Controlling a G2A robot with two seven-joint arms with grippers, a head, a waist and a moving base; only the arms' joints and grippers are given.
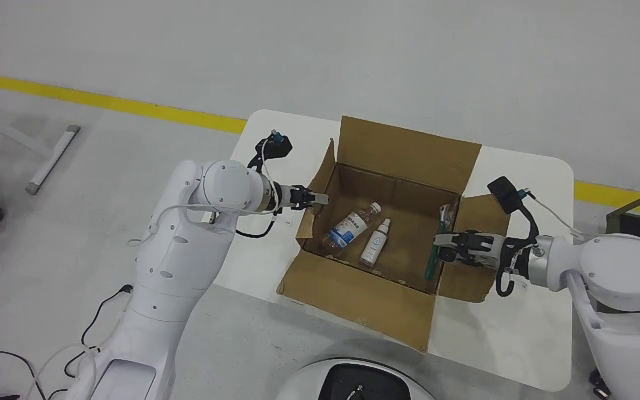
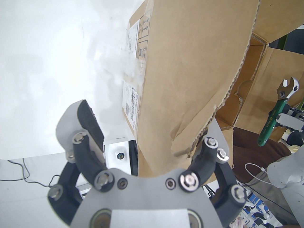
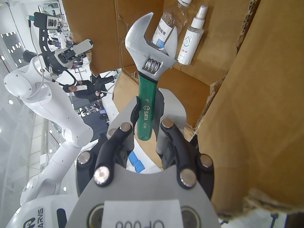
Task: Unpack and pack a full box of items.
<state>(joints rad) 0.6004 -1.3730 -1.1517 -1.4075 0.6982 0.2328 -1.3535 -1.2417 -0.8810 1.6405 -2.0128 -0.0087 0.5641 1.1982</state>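
Note:
An open cardboard box (image 1: 400, 150) stands on the white table (image 1: 520, 340). On its floor lie a clear water bottle (image 1: 350, 228) and a white spray bottle (image 1: 376, 242), side by side; both also appear in the right wrist view, the water bottle (image 3: 171, 22) and spray bottle (image 3: 192, 41). My right gripper (image 1: 447, 245) is at the box's right wall, shut on the green handle of an adjustable wrench (image 3: 147, 105) whose steel head points into the box. My left gripper (image 2: 152, 129) is open, its fingers (image 2: 90, 124) straddling the box's left flap (image 2: 190, 72).
Bare table surface lies to the left of the box and to its right (image 1: 500, 350). A yellow line (image 1: 120, 103) crosses the floor behind the table. A metal bar (image 1: 55, 157) lies on the floor far left.

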